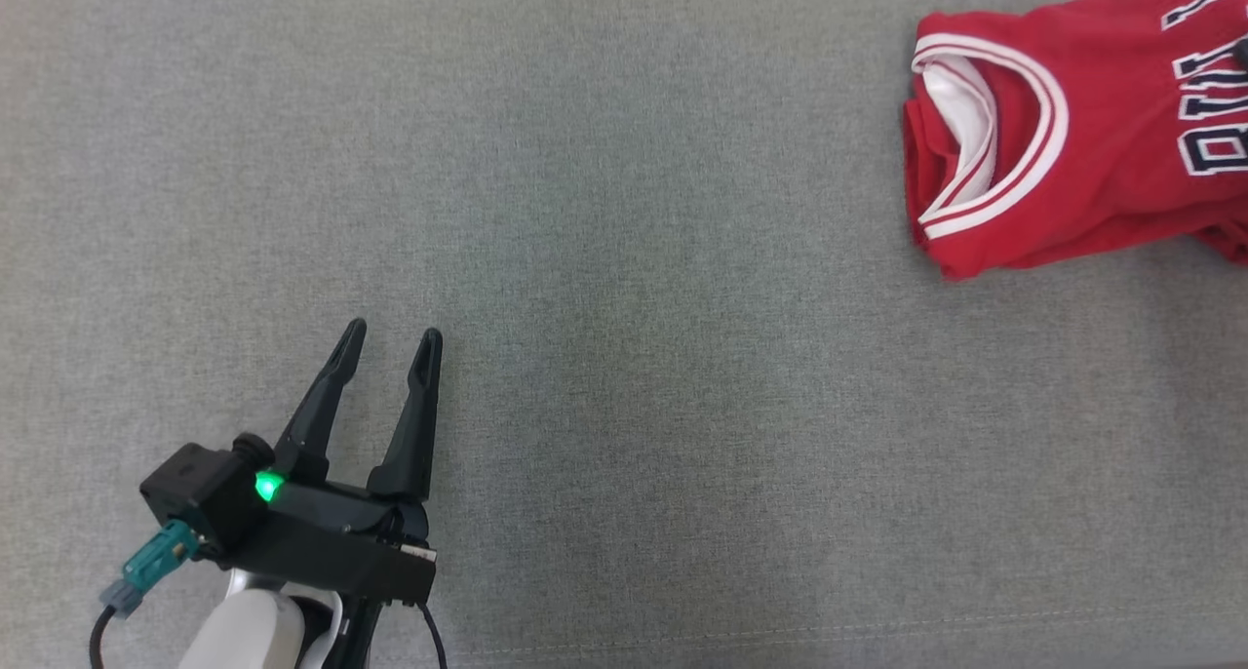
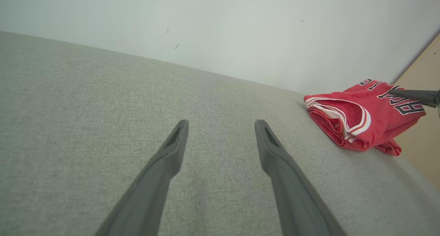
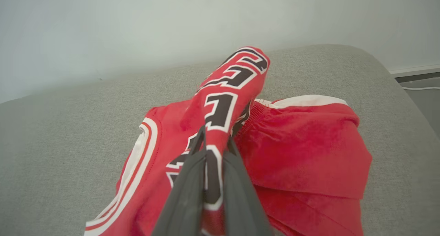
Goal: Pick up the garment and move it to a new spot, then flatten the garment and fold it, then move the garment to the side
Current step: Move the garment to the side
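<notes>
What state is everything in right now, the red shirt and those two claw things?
red jersey, bunched in layers on the grey fabric surface, one fold pinched and raised.
left gripper, open, holding nothing, well apart from the jersey.
right gripper, shut on a fold of the jersey.

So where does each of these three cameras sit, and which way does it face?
Head view: on the robot's head, facing down at the grey surface; left gripper, open, at lower left; red jersey at upper right.
Left wrist view: on the left wrist, facing along its own open fingers toward the wall.
Right wrist view: on the right wrist, facing along the right gripper, shut on a jersey fold.
Shared: all three show the jersey.
</notes>
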Robot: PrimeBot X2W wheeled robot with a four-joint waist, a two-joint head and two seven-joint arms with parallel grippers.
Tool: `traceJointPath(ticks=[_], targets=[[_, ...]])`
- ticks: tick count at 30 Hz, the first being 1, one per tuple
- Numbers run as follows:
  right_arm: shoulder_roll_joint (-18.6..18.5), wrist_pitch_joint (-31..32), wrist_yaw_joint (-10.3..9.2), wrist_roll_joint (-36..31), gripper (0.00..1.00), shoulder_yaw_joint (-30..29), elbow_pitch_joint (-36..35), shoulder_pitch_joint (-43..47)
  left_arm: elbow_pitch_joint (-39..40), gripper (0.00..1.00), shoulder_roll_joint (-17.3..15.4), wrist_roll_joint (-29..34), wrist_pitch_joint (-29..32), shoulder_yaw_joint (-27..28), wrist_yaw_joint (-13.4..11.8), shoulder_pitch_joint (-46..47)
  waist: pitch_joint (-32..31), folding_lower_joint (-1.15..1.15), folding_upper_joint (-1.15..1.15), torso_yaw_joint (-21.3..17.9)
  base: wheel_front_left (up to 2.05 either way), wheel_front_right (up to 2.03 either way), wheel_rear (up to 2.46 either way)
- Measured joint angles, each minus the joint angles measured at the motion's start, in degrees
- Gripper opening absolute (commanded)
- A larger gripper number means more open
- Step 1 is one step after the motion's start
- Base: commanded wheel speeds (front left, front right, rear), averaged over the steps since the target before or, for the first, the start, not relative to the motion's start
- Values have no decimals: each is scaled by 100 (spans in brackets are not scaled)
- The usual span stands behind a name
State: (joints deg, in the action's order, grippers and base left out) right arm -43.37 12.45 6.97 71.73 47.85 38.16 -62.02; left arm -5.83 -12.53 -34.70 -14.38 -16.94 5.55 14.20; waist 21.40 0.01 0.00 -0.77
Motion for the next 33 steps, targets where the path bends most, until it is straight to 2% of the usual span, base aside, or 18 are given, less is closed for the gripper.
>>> traceJointPath(ticks=[4, 12, 15, 21, 23, 29, 30, 32, 33], targets=[[-138, -71, -52, -327, 0, 77, 185, -215, 36, 100, -1, 1, 18, -13, 0, 91, 167, 0, 0, 9, 0, 0, 0], [-231, -392, -445, -947, 0, 201, 535, -578, 35, 100, -4, 9, 34, -26, 1, 203, 429, 0, 0, 39, 0, 0, 0], [-256, -469, -535, -1070, 0, 221, 760, -677, 18, 100, -1, 9, 35, -41, 3, 215, 482, 0, 0, 41, 0, 0, 0], [-175, -633, -767, -1077, 0, 222, 1001, -673, -30, 100, -2, 9, 49, -53, 5, 264, 518, -1, 0, 39, 0, 0, 0], [-89, -656, -925, -1053, 0, 196, 1217, -633, -57, 100, -5, 9, 49, -51, 7, 309, 522, 0, 0, 31, 0, 0, 0], [90, -757, -1102, -912, 3, 115, 1467, -427, -86, 100, -8, 9, 49, -57, 8, 309, 521, -1, 0, 15, 0, 0, 0], [116, -779, -1105, -906, 5, 94, 1523, -405, -85, 100, -8, 9, 51, -64, 9, 311, 525, -1, 0, 14, 0, 0, 0], [123, -862, -1109, -876, 30, 42, 1601, -400, -79, 100, -7, 9, 52, -78, 11, 322, 546, -1, -1, 18, 0, 0, 0], [123, -912, -1112, -871, 38, 31, 1628, -401, -79, 100, -7, 9, 66, -82, 40, 333, 560, -1, -1, 23, 0, 0, 0]])
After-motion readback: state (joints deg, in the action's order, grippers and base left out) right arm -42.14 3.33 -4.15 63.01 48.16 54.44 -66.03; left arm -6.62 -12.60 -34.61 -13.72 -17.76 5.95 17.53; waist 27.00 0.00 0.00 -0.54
